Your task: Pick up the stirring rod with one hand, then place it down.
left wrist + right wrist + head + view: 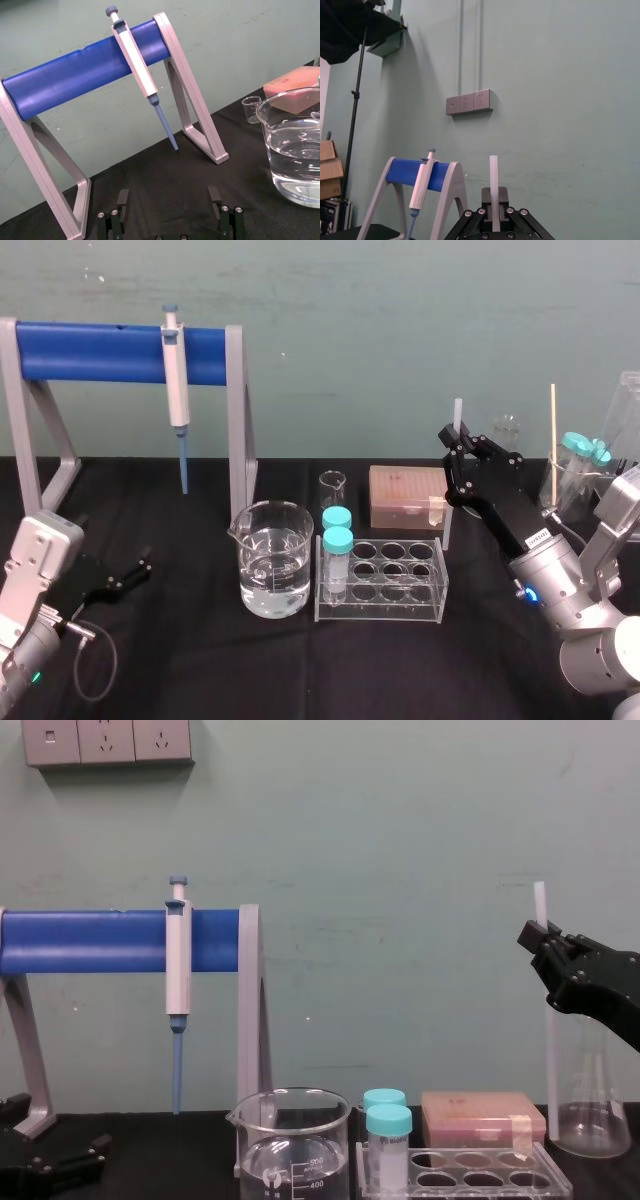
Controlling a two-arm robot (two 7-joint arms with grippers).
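While the black angular right gripper (458, 452) is clamped on the long translucent white stirring rod (549, 1050), the rod stands upright, its lower end at two o'clock from the clear plastic tube rack (385, 585). Well off at the rack's nine o'clock, the black left gripper (135, 570) sits low, fingers spread wide, holding nothing.

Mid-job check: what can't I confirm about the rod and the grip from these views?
1. Stirring rod lower tip: chest view, it ends behind the tube rack; whether it touches the table is unclear.
2. Grip contact: head view, the right gripper covers the rod there.
3. Rod below the grip: right wrist view, hidden by the gripper itself.
4. Left gripper, parked open at left: left wrist view, body cut by the bottom edge.
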